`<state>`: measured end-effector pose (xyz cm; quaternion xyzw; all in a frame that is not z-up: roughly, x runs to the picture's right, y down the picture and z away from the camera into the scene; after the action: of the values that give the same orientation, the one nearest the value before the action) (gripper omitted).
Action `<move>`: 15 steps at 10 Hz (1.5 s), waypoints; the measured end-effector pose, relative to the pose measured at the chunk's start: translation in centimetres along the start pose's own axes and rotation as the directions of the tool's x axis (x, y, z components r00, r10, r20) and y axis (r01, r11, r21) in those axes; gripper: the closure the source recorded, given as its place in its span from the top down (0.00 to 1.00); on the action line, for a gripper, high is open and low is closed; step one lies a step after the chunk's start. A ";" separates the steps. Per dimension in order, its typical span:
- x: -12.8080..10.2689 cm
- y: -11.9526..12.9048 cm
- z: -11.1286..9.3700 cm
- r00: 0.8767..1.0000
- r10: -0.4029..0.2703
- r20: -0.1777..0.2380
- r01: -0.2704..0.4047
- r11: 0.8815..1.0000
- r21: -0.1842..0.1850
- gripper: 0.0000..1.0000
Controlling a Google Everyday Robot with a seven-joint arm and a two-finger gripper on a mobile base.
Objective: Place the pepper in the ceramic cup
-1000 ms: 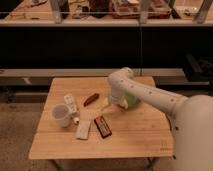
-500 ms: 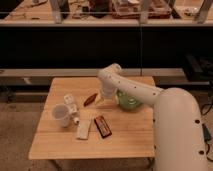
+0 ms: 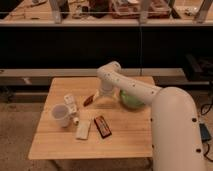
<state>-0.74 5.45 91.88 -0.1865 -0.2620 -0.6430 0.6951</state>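
The pepper (image 3: 88, 100), a small dark-red piece, lies on the wooden table (image 3: 125, 140) left of centre. My gripper (image 3: 100, 95) hangs just right of it and slightly above, pointing down at the tabletop, open and holding nothing. The ceramic cup (image 3: 61, 115), pale white and round, stands upright near the table's left edge, in front and to the left of the pepper. My white arm (image 3: 150, 97) reaches in from the lower right across the table.
A green bowl (image 3: 131, 100) sits behind my forearm on the right. A small white block (image 3: 70, 100) stands between cup and pepper. A flat white piece (image 3: 82, 129) and a dark bar with red markings (image 3: 103, 125) lie toward the front. Dark shelving runs behind the table.
My arm has swung left from the green bowl toward the pepper, and the gripper has come to hang beside it. The green bowl has shifted slightly right; the other objects on the table have stayed put.
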 end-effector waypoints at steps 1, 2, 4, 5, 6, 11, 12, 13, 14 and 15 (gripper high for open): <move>0.9 -0.8 -0.4 0.999 0.028 -0.015 -0.028 0.999 0.018 0.80; 1.6 -1.3 -0.7 0.998 0.052 -0.023 -0.051 0.998 0.034 0.80; 3.0 -2.2 -0.9 0.989 0.142 -0.039 -0.140 0.988 0.062 0.80; 3.4 -2.3 -1.0 0.980 0.192 -0.043 -0.189 0.980 0.068 0.80; 3.7 -2.3 -1.0 0.973 0.225 -0.045 -0.222 0.972 0.071 0.80; 3.5 -2.5 -1.0 0.970 0.241 -0.028 -0.239 0.968 0.072 0.80; 3.0 -3.4 -1.2 0.968 0.252 0.003 -0.252 0.965 0.075 0.80; 2.3 -4.9 -1.1 0.963 0.263 0.053 -0.267 0.960 0.081 0.80; 1.8 -5.7 -1.0 0.958 0.272 0.087 -0.279 0.957 0.082 0.80; 1.3 -6.1 -0.7 0.948 0.292 0.128 -0.303 0.950 0.075 0.80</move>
<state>-6.66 3.31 91.64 -0.2276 -0.3005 -0.5060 0.7758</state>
